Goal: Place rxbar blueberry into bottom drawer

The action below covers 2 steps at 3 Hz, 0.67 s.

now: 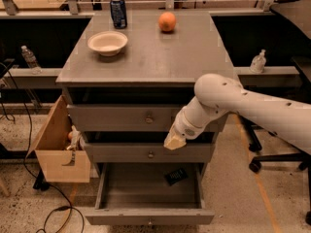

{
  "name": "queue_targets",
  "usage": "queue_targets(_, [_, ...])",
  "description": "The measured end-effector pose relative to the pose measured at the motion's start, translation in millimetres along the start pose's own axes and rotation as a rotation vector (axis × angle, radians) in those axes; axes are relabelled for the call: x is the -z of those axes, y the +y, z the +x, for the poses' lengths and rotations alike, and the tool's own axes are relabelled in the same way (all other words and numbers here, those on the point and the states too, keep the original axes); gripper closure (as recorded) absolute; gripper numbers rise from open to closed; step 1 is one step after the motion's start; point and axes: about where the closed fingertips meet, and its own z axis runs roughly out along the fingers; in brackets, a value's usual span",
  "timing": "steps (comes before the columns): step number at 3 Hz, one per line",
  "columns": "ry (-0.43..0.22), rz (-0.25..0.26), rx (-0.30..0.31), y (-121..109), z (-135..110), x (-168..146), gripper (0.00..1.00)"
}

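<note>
The snack bar (176, 175) lies flat inside the bottom drawer (146, 216), toward the back right of the tray, turned at a slant to the drawer's sides. Its dark wrapper stands out against the grey floor of the tray, and nothing touches it. The bottom drawer is pulled well out from the cabinet, and its front wall carries a small knob (149, 222) at the middle.

The gripper (174, 141) hangs above the bar and clear of it, in front of the gap between the top drawer (112, 118) and the middle drawer (121, 153), its pale tip pointing down and to the left. It carries nothing that can be seen, though from this angle it is hard to tell whether it is spread or closed. The white arm (243, 103) reaches in from the right edge and bends down across the cabinet's right front corner. Both upper drawers are pushed in.

On the cabinet top (160, 62) a pale bowl (108, 42) sits near the left side. A blue soda can (118, 12) stands upright behind the bowl at the back edge, and an orange (167, 21) rests to the can's right, apart from both.

A tan cardboard box (58, 149) leans out from the cabinet's left side beside the middle drawer, with some small things in it. A water bottle (29, 57) stands on the ledge at far left, and a pale bottle (257, 61) on the ledge at right. A black cable (53, 212) trails over the speckled floor at lower left.
</note>
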Motion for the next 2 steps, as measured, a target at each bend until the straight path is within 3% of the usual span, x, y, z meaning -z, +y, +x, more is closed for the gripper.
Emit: queue_targets(2, [0.023,0.047,0.163,0.6,-54.3,67.8,1.0])
